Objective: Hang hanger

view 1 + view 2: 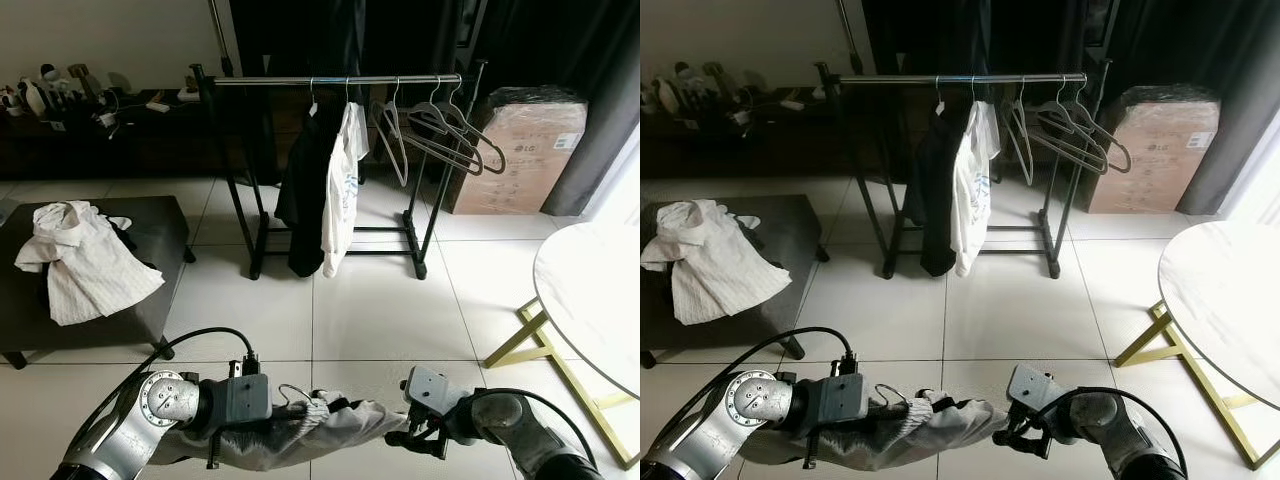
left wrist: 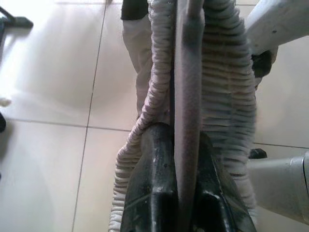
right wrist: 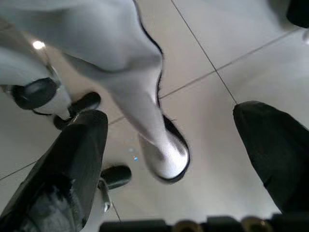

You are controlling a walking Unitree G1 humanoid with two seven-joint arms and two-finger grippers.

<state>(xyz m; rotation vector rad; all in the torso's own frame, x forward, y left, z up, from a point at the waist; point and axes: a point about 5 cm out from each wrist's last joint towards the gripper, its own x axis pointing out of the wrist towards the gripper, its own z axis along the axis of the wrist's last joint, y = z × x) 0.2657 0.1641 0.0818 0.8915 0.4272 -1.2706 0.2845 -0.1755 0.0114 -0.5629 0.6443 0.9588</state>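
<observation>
I hold a grey ribbed garment (image 1: pixel 300 428) low over the floor, stretched between my two arms. In the left wrist view my left gripper (image 2: pixel 186 159) is shut on the grey hanger bar (image 2: pixel 187 72) that runs through the garment. A thin wire hook (image 1: pixel 290 393) pokes out beside the left wrist. My right gripper (image 3: pixel 169 121) is open at the garment's other end, where a dark-edged sleeve tip (image 3: pixel 164 154) hangs between its spread fingers. The clothes rack's rail (image 1: pixel 330 80) stands about two metres ahead.
On the rail hang a black garment (image 1: pixel 305 190), a white shirt (image 1: pixel 343 185) and several empty hangers (image 1: pixel 445 135). A dark ottoman (image 1: pixel 165 235) with a white shirt (image 1: pixel 85 255) is at left. A round table (image 1: pixel 595 290) is at right, a cardboard box (image 1: pixel 525 150) behind.
</observation>
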